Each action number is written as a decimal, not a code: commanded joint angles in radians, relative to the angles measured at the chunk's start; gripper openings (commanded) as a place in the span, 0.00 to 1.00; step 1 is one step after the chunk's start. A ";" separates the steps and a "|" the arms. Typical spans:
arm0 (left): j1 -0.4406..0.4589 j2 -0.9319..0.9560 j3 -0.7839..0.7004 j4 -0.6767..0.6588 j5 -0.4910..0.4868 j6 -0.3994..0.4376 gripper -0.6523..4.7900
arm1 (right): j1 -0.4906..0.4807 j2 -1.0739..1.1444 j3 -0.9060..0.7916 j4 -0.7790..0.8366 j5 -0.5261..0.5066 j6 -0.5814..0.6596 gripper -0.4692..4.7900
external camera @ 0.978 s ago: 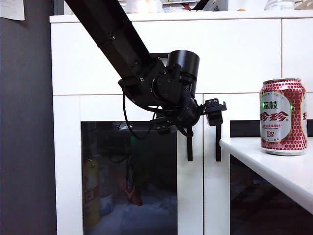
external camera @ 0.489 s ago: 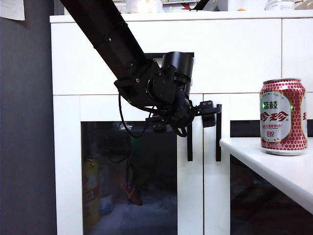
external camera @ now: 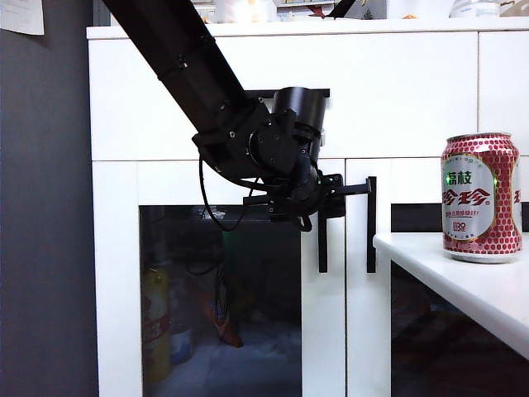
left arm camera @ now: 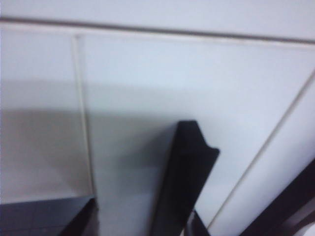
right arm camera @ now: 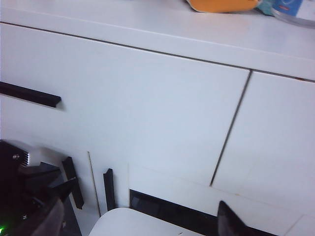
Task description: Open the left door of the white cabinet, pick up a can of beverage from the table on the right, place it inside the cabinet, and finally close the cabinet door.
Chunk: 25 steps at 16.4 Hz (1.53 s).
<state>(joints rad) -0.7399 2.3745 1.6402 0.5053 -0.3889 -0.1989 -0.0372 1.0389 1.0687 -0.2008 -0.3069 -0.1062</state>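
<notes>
Left gripper [external camera: 332,198] half-closed around left door's handle [external camera: 322,240], grip unconfirmed. Rigid bar, grab near upper end. Right gripper [right arm camera: 142,223] open, empty.

Your exterior camera sits low, near counter [external camera: 463,285] height, facing the white cabinet [external camera: 397,91] front square-on and close. Your left wrist camera is pressed near the left door [left arm camera: 147,98], looking along its black handle [left arm camera: 184,182]; the picture is blurred. Your right wrist camera hangs farther back, looking at the drawer fronts. Both it and the exterior view share the two vertical handles and the counter edge.
</notes>
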 commanded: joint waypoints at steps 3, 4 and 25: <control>-0.051 -0.005 0.006 0.043 0.066 -0.018 0.91 | 0.000 -0.003 0.003 0.003 0.002 -0.002 0.85; -0.051 -0.011 0.006 0.040 0.051 -0.018 0.95 | 0.000 -0.003 0.003 -0.002 0.002 -0.003 0.85; -0.014 -0.008 0.009 0.019 -0.105 -0.067 0.95 | 0.000 -0.003 0.003 -0.013 0.018 -0.026 0.85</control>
<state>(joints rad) -0.7509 2.3707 1.6432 0.5117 -0.4946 -0.2630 -0.0372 1.0393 1.0683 -0.2195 -0.3065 -0.1230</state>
